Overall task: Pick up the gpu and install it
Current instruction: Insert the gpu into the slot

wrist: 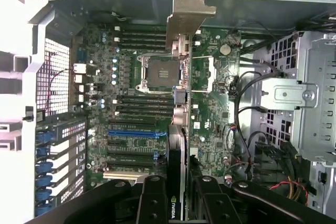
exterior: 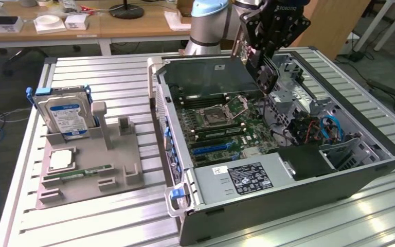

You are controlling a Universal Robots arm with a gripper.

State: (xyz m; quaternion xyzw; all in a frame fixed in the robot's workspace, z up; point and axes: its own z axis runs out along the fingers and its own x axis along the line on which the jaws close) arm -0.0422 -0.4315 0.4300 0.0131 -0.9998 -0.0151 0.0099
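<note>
So the black two-fingered claw [wrist: 178, 195] is about half closed and pinching the thin flat gpu card [wrist: 177, 150] by its faces, one finger on each side. The card hangs edge-down over the open grey metal computer case [exterior: 287, 200], which sits on the silver slatted desk [exterior: 101, 216]. In the exterior view the claw [exterior: 265, 62] and card [exterior: 264, 78] are up above the far end of the case, well clear of the green motherboard [wrist: 210, 103].

My take on doing this bit right: alignment matters way more than speed. From the wrist view the card's long edge looks like it runs across the long blue expansion slot [wrist: 131, 134] instead of along it, and the card's silvery bracket end isn't facing the row of blue-latched slot covers [wrist: 52, 182]. I'd say it has to be squared up with the slot while it's hanging high. Also watch the loose black cables [wrist: 241, 108] nearby, and keep the card dead vertical so it doesn't slip in the grip.
</note>
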